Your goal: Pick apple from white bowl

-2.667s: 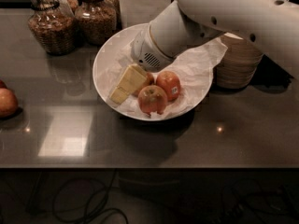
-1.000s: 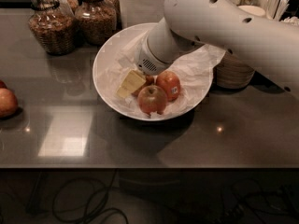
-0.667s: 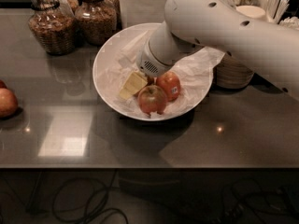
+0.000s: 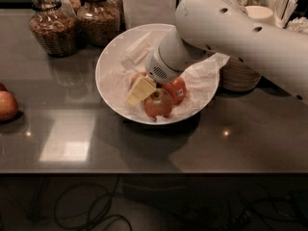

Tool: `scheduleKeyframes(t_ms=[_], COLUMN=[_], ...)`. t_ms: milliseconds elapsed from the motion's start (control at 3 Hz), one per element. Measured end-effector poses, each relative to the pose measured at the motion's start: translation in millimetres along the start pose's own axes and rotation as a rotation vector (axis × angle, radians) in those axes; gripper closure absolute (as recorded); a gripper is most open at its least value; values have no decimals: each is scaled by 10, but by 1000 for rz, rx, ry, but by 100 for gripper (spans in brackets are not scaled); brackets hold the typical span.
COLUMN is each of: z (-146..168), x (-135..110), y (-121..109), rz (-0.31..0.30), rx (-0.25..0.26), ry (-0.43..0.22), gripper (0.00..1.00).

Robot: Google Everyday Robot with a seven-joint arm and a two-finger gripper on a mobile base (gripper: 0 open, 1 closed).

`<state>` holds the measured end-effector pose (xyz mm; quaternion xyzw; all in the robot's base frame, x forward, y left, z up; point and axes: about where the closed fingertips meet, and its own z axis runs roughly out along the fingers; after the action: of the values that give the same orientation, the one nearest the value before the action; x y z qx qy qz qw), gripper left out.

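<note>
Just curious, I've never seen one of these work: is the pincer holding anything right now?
Pincer: down inside the white bowl; open, closed or holding something cannot be told.

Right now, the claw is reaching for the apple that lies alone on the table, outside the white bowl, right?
Not quite. The camera view shows the claw down inside the white bowl, beside a half-hidden apple there. The lone apple on the table lies apart from it.

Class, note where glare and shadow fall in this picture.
Camera view: a bright glare patch lies on the dark table, front-left of the white bowl; shadow pools under the bowl's front; the tool hangs inside the bowl.
</note>
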<state>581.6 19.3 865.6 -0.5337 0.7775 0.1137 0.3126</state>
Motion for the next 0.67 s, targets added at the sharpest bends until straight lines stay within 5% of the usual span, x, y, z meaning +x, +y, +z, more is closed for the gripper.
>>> scheduleKeyframes(t_ms=[333, 667], z=[-3, -2], x=[21, 29], y=[-1, -3], rz=[2, 1], rx=[0, 0], ry=[2, 3], gripper=[23, 42])
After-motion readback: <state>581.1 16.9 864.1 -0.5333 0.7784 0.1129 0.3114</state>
